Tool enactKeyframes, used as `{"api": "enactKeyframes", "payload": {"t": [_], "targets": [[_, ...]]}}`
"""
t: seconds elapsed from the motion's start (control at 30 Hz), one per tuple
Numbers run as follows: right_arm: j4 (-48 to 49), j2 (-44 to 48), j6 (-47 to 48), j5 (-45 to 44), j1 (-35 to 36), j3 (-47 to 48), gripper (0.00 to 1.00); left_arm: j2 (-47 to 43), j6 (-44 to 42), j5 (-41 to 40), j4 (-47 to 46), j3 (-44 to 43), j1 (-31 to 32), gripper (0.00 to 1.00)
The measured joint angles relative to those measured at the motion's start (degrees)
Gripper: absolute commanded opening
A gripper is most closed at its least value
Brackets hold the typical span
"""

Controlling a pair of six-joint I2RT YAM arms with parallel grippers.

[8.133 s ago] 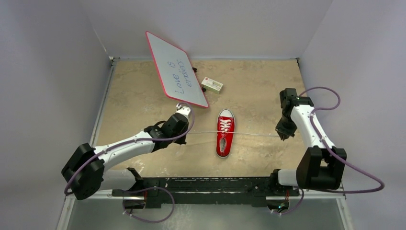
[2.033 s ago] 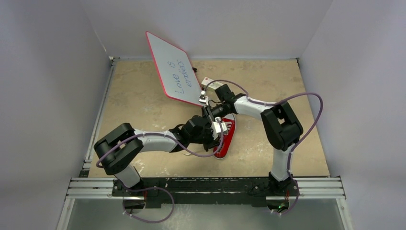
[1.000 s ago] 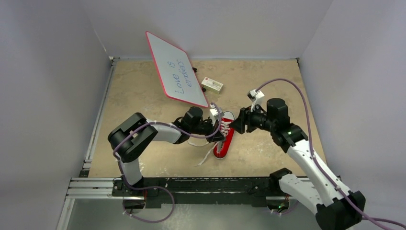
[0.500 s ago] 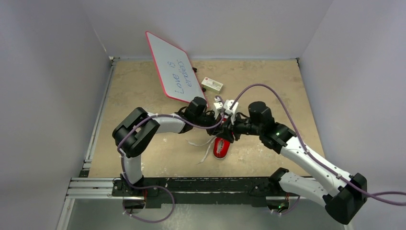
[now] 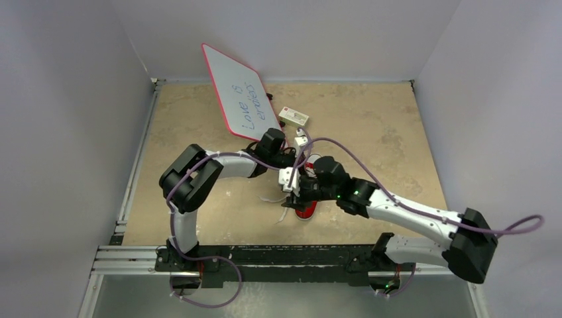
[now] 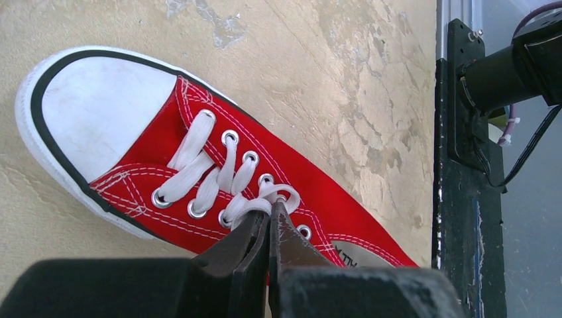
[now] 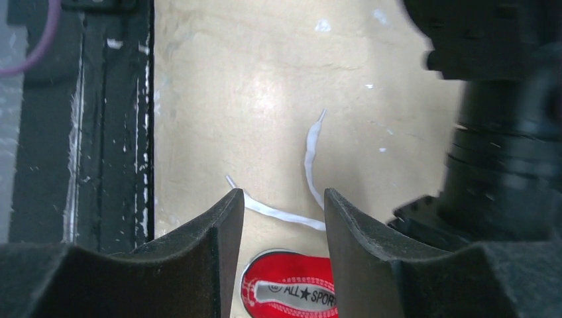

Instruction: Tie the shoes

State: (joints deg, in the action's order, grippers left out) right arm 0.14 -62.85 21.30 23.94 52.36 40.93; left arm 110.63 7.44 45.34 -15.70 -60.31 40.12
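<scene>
On surface (image 6: 344,79): red sneaker (image 6: 318,199) | left gripper (image 6: 271,211) clamped on white lace (image 6: 199,165) near top eyelets | right gripper (image 7: 281,212) apart over loose lace ends (image 7: 310,156) | step: starting knot; next: right takes an end.

High fixed view looking down and forward, two close wrist views looking down, all sharing the red sneaker (image 6: 219,165).

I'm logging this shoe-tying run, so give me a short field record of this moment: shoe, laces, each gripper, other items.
shoe: red sneaker, on its sole on the table
laces: white laces threaded through the eyelets, no bow visible
loose ends: loose ends lie on the table by the heel
left gripper: left gripper shut on laces at the top eyelets
right gripper: right gripper open, over the heel end, gripping nothing
other items: whiteboard, small white box
</scene>
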Motion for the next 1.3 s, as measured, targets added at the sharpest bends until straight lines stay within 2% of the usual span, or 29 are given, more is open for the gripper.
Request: {"api": "enactKeyframes", "payload": {"t": [0.27,0.47,1.03,1.07,1.13,1.2,1.3], "targets": [[2.49,-15.50,6.16,-1.03,2.89,2.47,0.52,1.33,0.11,0.33,0.61,-1.31,0.02,0.00],[6.82,-22.58,8.28,-3.93,3.15,3.67,0.52,1.33,0.22,0.28,1.07,-1.36,0.00,0.00],[16.06,-31.69,10.73,-9.62,3.50,1.20,0.46,1.33,0.46,-0.85,1.70,-1.36,0.00,0.00],[16.52,-31.67,10.84,-9.68,3.52,1.01,0.45,1.33,0.46,-0.85,1.70,-1.36,0.00,0.00],[17.03,-31.71,11.13,-10.21,3.52,0.90,0.18,1.33,0.48,-0.87,1.70,-1.36,0.00,0.00],[17.66,-32.30,12.13,-11.72,3.52,0.90,0.00,1.33,0.50,-0.92,1.68,-1.36,0.00,0.00],[18.80,-33.22,12.83,-12.79,3.52,1.01,0.00,1.33,0.52,-1.01,1.68,-1.36,0.00,0.00]]}}
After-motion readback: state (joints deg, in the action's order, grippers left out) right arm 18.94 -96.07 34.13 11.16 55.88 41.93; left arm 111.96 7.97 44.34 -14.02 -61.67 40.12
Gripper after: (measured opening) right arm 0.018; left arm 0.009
